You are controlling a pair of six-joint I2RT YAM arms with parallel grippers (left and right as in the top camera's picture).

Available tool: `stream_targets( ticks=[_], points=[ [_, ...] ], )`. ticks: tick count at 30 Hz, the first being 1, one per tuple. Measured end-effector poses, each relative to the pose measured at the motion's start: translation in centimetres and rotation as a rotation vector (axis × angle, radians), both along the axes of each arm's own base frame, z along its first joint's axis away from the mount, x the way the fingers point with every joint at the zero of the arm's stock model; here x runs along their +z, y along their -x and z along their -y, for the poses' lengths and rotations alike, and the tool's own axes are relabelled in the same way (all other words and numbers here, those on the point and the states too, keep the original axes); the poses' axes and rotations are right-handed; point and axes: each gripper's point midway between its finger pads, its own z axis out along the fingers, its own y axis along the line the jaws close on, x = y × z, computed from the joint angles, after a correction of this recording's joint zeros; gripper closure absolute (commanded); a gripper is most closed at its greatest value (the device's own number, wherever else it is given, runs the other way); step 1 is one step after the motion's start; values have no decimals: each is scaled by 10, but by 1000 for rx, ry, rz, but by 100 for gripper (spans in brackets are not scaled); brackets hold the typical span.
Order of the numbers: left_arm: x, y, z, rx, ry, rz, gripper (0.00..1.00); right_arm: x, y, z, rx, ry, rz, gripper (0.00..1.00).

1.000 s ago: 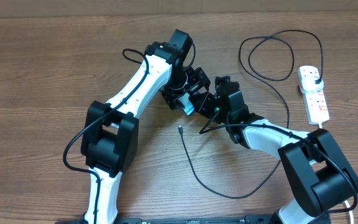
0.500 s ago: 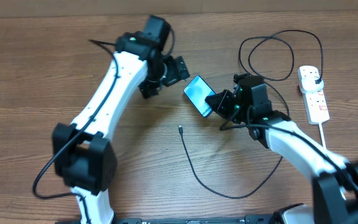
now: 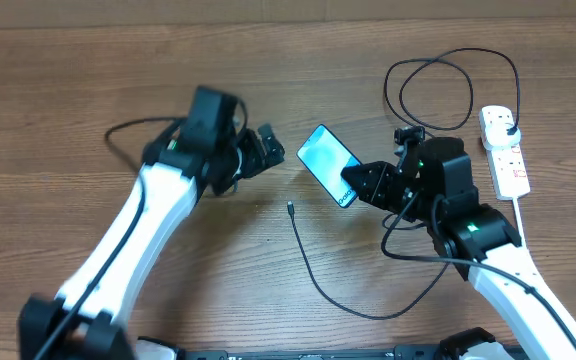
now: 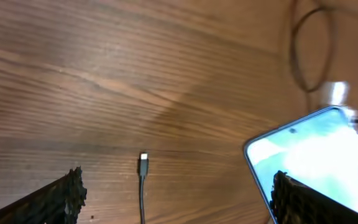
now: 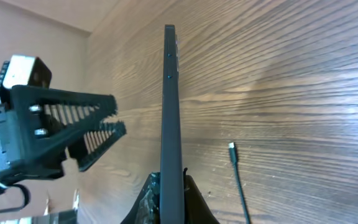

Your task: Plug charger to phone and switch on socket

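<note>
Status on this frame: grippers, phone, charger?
Left gripper open, empty. Right gripper shut on phone. Charger connector lying loose, not plugged in. Nothing in the way.

The tabletop [image 3: 58, 90] was brown wood with darker wavy grain. The phone [image 3: 325, 160] had a light-blue screen and black edges. The charger [image 3: 313, 272] was black, its tip silvery. The socket [image 3: 506, 152] was white with red marks. My left tool [image 3: 268, 150] and right tool [image 3: 353, 186] were black.

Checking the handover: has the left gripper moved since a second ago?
Yes. Overhead, the left gripper has pulled back left: earlier it sat above the charger connector, at the phone; now it is up-left of that connector, clear of the phone.
</note>
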Motion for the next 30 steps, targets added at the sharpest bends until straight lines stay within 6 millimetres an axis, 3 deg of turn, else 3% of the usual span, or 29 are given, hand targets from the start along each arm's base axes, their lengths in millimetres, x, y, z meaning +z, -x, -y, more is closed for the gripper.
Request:
stream_targets(
  ticks=[6,9,17,30],
  points=[
    [10,18,-22,37,142,156,0,-15,9,-2,17,-25,-26,96],
    [5,25,-25,28,211,220,0,-10,4,-8,19,-79,18,96],
    [-4,36,-13,-55,368,390,0,2,3,-28,32,-232,67,96],
    [28,32,-6,-84,480,575,0,-11,-20,-88,68,-435,54,96]
  ],
)
